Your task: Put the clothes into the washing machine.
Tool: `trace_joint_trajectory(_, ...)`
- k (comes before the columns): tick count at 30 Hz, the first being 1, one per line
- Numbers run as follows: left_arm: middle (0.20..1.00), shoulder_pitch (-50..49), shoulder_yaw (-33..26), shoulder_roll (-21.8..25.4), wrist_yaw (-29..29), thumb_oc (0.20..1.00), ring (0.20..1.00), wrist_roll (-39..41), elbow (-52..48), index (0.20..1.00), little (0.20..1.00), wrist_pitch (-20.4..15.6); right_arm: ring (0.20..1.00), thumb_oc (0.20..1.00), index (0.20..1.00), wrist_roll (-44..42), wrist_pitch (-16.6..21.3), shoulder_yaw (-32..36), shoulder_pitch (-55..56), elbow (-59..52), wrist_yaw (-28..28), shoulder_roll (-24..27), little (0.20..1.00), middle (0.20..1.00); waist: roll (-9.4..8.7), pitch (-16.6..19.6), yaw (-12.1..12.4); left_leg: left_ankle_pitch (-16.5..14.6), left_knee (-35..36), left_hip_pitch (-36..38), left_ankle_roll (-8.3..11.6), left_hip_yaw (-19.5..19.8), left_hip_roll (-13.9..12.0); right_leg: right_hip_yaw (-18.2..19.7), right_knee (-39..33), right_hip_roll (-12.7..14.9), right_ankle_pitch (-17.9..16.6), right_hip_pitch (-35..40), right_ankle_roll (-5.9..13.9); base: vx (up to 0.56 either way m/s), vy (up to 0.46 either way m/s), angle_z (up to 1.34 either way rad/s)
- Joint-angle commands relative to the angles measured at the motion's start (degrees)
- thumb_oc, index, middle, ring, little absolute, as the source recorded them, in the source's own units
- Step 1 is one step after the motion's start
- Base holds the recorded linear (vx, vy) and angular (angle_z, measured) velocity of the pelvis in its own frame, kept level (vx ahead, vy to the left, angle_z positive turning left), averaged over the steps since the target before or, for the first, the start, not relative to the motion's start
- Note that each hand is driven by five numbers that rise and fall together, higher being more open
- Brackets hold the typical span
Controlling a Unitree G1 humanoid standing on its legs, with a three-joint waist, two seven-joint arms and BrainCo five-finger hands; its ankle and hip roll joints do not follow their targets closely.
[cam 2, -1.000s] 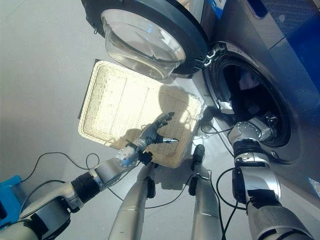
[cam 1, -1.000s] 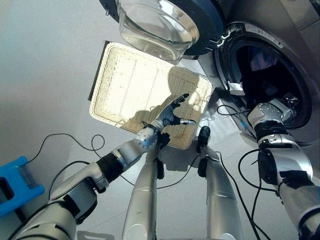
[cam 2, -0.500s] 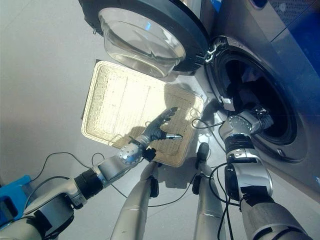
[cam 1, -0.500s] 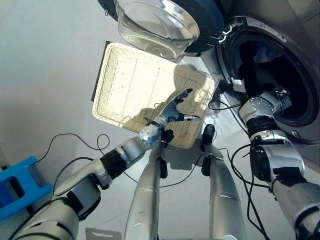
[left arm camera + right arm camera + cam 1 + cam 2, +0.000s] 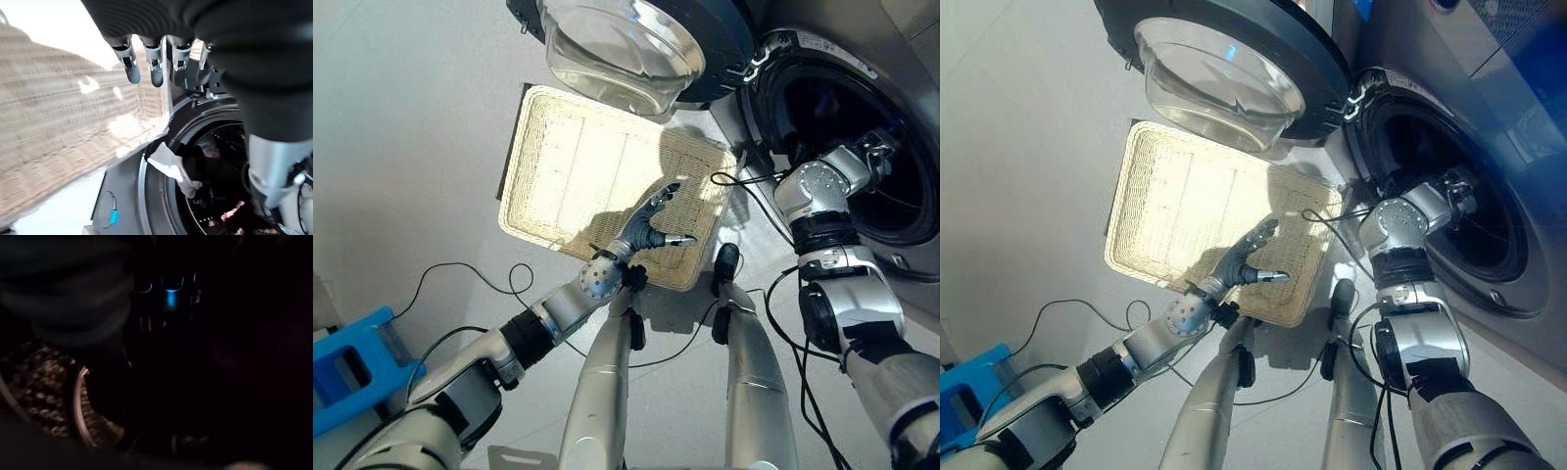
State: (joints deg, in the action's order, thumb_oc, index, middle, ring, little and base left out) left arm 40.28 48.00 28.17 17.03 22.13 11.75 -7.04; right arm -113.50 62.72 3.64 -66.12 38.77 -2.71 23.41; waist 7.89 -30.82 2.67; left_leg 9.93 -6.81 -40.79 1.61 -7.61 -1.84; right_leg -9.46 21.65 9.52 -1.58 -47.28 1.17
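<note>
Pale grey floor (image 5: 401, 147) spreads under me, and on it lies the flat wicker basket (image 5: 578, 166), nothing in it. Over its near right corner my left hand (image 5: 651, 223) hovers, fingers (image 5: 128, 63) straight and spread, holding nothing. At right stands the washing machine (image 5: 1489, 147), its door (image 5: 636, 44) swung wide above the basket. My right hand (image 5: 873, 157) reaches into the dark drum mouth; I cannot tell how its fingers stand. Clothes (image 5: 230, 211) lie inside the drum.

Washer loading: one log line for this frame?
right hand: inside washer drum | left hand: open above basket | door: open
</note>
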Motion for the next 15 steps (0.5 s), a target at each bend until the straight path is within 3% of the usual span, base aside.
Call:
trace_joint_trajectory(1, 1.000, -1.5, -2.7, -0.9, 0.1, 1.000, 1.000, -0.5, -7.2, 1.000, 1.000, -4.0, 0.200, 0.200, 0.200, 0.5, 5.4, -0.8, -2.2, -4.0, 4.7, 9.5, 0.200, 0.200, 3.58, 1.0, -0.5, -6.4, -6.1, 0.6, -2.50, -1.5, 5.6, -5.4, -0.2, -1.5, -0.5, 3.6, 1.68, 0.00, 0.000, 0.00)
trace_joint_trajectory(5, 1.000, -3.4, -3.2, 0.1, 0.4, 1.000, 1.000, 0.0, -9.1, 1.000, 1.000, -4.6, 0.200, 0.200, 0.200, 0.5, 6.4, 0.7, -2.4, -3.5, 5.9, 13.1, 0.200, 0.200, 3.86, 1.0, -0.5, -6.8, -6.6, 0.6, -2.50, -1.4, 5.6, -5.5, 0.3, -1.2, -0.1, 3.7, 1.70, 0.02, 0.009, 0.04)
trace_joint_trajectory(11, 1.000, -4.6, -3.5, 0.7, 0.6, 1.000, 1.000, -0.3, -10.0, 1.000, 1.000, -5.1, 0.200, 0.200, 0.200, 0.5, 6.9, 1.3, -2.2, -3.0, 4.9, 14.5, 0.200, 0.200, 3.90, 1.0, -0.3, -7.0, -7.3, 0.3, -2.65, -1.4, 5.6, -5.4, 0.8, -1.1, 0.1, 3.2, 1.69, 0.00, 0.002, 0.01)
trace_joint_trajectory(15, 1.000, -4.5, -3.6, 1.3, 1.8, 1.000, 1.000, -0.8, -10.5, 1.000, 1.000, -5.9, 0.200, 0.200, 0.200, 0.5, 9.0, 1.8, -0.8, -0.3, -0.1, 14.8, 0.200, 0.200, 3.79, 1.0, -0.3, -7.1, -7.4, 0.0, -2.87, -1.5, 5.5, -5.2, 1.2, -1.1, -0.1, 3.0, 1.68, 0.00, 0.000, 0.00)
